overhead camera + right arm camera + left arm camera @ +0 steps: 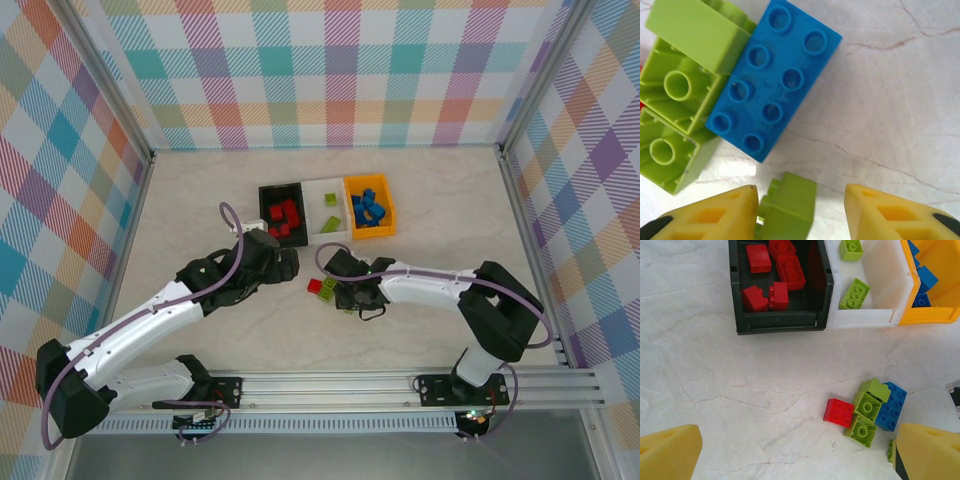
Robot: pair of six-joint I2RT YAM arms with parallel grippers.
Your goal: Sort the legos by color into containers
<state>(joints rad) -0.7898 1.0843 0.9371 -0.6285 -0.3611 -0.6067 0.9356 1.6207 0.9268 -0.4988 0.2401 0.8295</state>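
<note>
Loose legos [867, 410] in red, green and blue cluster on the bench [740, 390]. At their 12 o'clock stand the black bin [780, 322] with reds, the white bin [865, 317] with greens and the orange bin [935, 315] with blues. The right gripper [801, 192] has its jaws spread around a small green brick [787, 210], one finger touching it. The left gripper [797, 440], at the cluster's 10 o'clock, has its jaws spread wide.

This appears to be a robotics lab test cell, not a home: a marble-patterned table [200, 200] is closed in by plaid cloth walls [340, 70] (on three sides), and the left arm [140, 325] and the right arm [430, 285] are bolted to an aluminium rail [330, 385].
</note>
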